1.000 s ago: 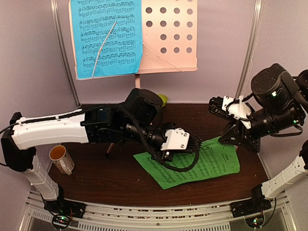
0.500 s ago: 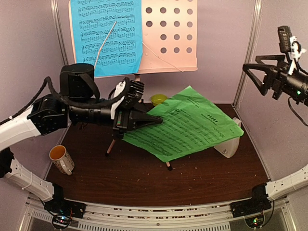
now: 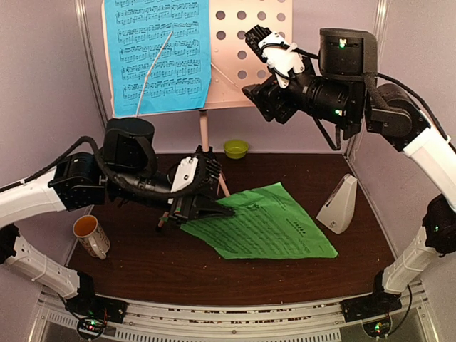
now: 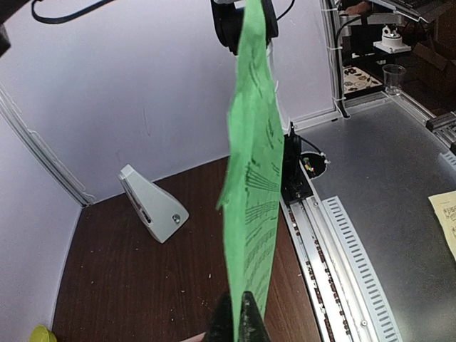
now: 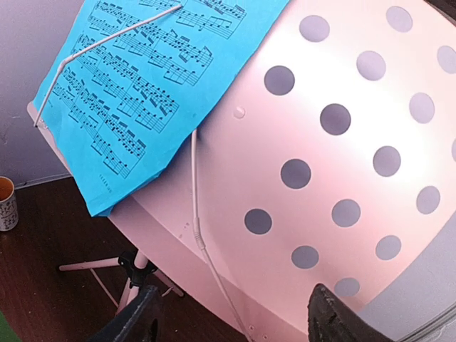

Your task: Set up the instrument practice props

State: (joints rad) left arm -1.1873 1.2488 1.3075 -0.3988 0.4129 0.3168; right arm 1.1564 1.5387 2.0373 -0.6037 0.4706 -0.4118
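Where the dark wooden desk (image 3: 178, 263) sits between lilac walls (image 3: 43, 85), left pincer (image 3: 210, 208) nipping green sheet (image 3: 263, 228), right pincer (image 3: 251, 63) spread empty upper right

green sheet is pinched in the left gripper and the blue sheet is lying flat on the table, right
Not quite. The blue sheet is not on the table: it rests up on the pink music stand, as the top external view shows. The green sheet is indeed pinched in the left gripper.
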